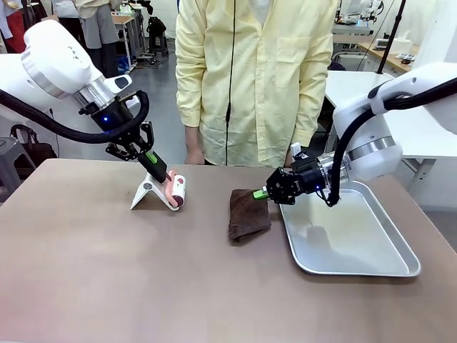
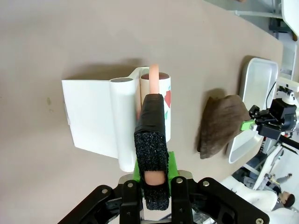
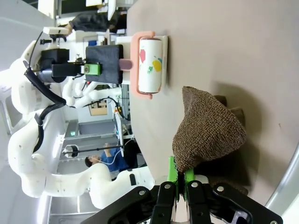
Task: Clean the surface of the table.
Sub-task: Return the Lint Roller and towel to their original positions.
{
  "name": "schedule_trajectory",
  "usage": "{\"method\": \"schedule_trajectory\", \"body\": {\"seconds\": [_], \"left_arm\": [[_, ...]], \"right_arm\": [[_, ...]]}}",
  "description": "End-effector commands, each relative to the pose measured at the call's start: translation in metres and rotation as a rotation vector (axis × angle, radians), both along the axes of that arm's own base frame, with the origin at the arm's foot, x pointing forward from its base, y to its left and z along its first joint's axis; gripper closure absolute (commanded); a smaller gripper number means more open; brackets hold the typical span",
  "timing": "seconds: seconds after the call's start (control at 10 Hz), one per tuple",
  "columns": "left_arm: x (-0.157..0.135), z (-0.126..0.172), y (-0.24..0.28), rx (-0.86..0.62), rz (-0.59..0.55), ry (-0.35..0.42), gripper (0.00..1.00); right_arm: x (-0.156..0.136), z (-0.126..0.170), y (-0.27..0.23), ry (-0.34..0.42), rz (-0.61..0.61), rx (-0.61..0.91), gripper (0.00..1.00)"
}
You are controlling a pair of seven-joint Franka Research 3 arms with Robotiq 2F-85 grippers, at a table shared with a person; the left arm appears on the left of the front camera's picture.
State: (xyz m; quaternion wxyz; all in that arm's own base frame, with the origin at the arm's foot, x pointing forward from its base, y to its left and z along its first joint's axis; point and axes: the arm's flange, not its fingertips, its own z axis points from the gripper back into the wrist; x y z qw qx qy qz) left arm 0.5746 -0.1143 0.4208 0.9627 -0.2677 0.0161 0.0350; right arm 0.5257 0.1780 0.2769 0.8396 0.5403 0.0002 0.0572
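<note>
Left gripper (image 2: 150,154) clamps roller handle (image 2: 154,77); right wrist reveals cloth (image 3: 208,130) pinched.

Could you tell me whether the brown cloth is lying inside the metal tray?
No; in the front view the brown cloth lies on the table beside the metal tray, with the right gripper pinching its edge.

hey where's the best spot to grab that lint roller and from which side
By its black handle, from above along its length. The handle is a padded grip standing clear of the wide roller drum and the white stand, so two fingers close around it easily. The left pincer is already shut on it that way.
</note>
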Motion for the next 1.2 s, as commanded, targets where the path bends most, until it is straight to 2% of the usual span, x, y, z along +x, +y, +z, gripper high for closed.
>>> {"method": "schedule_trajectory", "body": {"seconds": [0.0,0.2,0.3,0.4,0.5,0.6,0.9,1.0,1.1], "left_arm": [[0.006,-0.002,-0.007,0.069,-0.002,0.001,0.78],[0.007,-0.004,-0.009,0.071,-0.001,0.005,0.78],[0.007,-0.004,-0.009,0.067,-0.001,0.015,0.73],[0.007,-0.004,-0.009,0.059,0.003,0.017,0.20],[0.008,-0.004,-0.008,0.070,0.012,0.012,0.16],[0.009,0.000,-0.001,0.059,0.049,0.000,0.00],[0.009,0.002,0.005,0.054,0.070,-0.008,0.00],[0.009,0.005,0.011,0.047,0.084,-0.012,0.00],[0.008,0.007,0.017,0.039,0.101,-0.018,0.00]], "right_arm": [[0.010,0.002,0.004,0.024,0.014,0.006,0.94],[0.010,0.001,0.004,0.017,0.016,0.008,0.94],[0.010,0.000,0.003,0.024,0.018,0.004,0.87],[0.010,-0.001,0.002,0.033,0.027,0.021,0.38],[0.010,-0.001,0.002,0.042,0.027,0.021,0.30],[0.010,-0.001,0.001,0.038,0.037,0.029,0.00],[0.009,-0.002,0.000,0.040,0.041,0.027,0.00],[0.007,-0.002,0.000,0.043,0.085,0.030,0.05],[0.006,-0.001,-0.003,0.039,0.082,0.033,0.00]]}}
